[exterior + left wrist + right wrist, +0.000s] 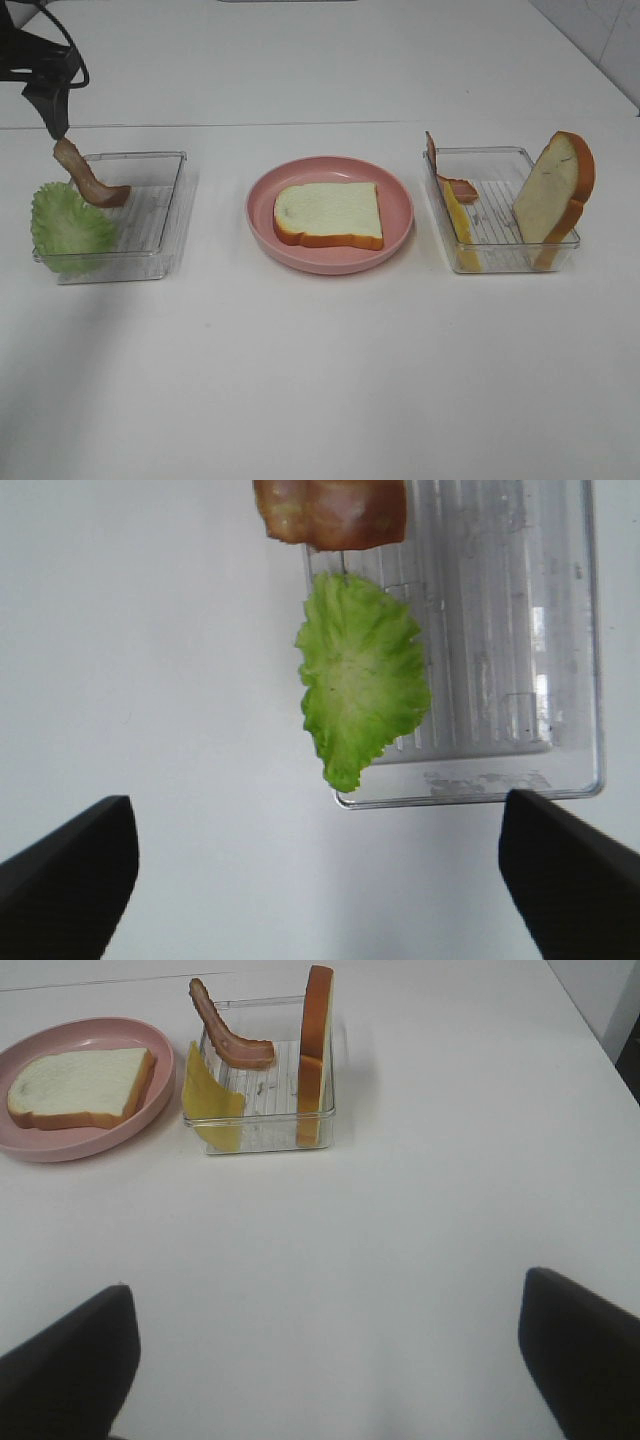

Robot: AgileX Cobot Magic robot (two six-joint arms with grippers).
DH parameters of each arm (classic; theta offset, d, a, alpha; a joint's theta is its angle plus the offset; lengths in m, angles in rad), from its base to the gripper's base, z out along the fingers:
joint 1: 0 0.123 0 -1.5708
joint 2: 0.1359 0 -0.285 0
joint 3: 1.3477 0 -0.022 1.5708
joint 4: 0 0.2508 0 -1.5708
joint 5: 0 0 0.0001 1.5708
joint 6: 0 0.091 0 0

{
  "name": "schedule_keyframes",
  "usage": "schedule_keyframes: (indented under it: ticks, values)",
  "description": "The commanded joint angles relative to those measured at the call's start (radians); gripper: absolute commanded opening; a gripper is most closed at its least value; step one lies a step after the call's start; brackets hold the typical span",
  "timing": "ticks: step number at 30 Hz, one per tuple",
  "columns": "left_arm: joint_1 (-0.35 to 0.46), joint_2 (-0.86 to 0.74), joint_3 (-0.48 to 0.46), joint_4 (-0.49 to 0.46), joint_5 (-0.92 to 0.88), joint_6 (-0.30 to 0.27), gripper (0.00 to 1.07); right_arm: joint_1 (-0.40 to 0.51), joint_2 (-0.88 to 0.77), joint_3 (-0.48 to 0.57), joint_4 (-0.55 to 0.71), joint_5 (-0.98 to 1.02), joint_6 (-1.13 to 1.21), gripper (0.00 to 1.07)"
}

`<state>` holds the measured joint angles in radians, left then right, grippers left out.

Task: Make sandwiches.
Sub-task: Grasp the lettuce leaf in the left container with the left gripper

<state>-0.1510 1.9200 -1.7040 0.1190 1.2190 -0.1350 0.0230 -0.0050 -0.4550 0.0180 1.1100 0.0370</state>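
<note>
One bread slice (330, 213) lies flat on the pink plate (395, 190) in the middle. In the left clear tray (160, 200) a green lettuce leaf (65, 225) hangs over the tray's edge and a bacon strip (88, 180) leans on its rim. My left gripper (50, 105) is above that tray's near left corner. In the left wrist view it (320, 880) is open and empty, with the lettuce (360, 685) and bacon (330, 510) beyond its fingers. The right tray (500, 250) holds an upright bread slice (555, 190), a cheese slice (460, 225) and a bacon strip (455, 185). My right gripper (320, 1380) is open and empty, well back from that tray (265, 1135).
The white table (320, 380) carries only the two trays and the plate. A seam runs across it behind them. The right arm does not show in the exterior high view.
</note>
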Motion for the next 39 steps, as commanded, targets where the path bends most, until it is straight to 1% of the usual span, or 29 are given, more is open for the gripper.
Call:
schedule_keyframes:
  ticks: [1, 4, 6, 8, 11, 13, 20, 27, 36, 39]
  values:
    - [0.034, 0.055, 0.014, -0.022, 0.097, 0.004, 0.93, -0.005, -0.031, 0.003, -0.004, -0.010, -0.010, 0.96]
    - [0.056, 0.091, 0.017, -0.048, 0.098, 0.008, 0.93, -0.005, -0.031, 0.003, -0.004, -0.010, -0.010, 0.96]
    - [0.059, 0.103, 0.017, -0.052, 0.098, 0.017, 0.93, -0.005, -0.031, 0.003, -0.004, -0.010, -0.010, 0.96]
    - [0.058, 0.150, 0.017, -0.052, 0.095, 0.034, 0.93, -0.005, -0.031, 0.003, -0.004, -0.010, -0.010, 0.96]
    - [0.056, 0.160, 0.017, -0.054, 0.089, 0.034, 0.93, -0.005, -0.031, 0.003, -0.004, -0.010, -0.010, 0.96]
    - [0.056, 0.182, 0.017, -0.075, 0.061, 0.033, 0.93, -0.005, -0.031, 0.003, -0.004, -0.010, -0.010, 0.96]
    - [0.056, 0.228, 0.016, -0.100, 0.021, 0.033, 0.93, -0.005, -0.031, 0.003, -0.004, -0.010, -0.010, 0.96]
    - [0.056, 0.254, 0.016, -0.099, -0.040, 0.034, 0.93, -0.005, -0.031, 0.003, -0.004, -0.010, -0.010, 0.96]
    - [0.056, 0.284, 0.016, -0.100, -0.044, 0.034, 0.92, -0.005, -0.031, 0.003, -0.004, -0.010, -0.010, 0.96]
    - [0.056, 0.287, 0.016, -0.100, -0.044, 0.034, 0.91, -0.005, -0.031, 0.003, -0.004, -0.010, -0.010, 0.96]
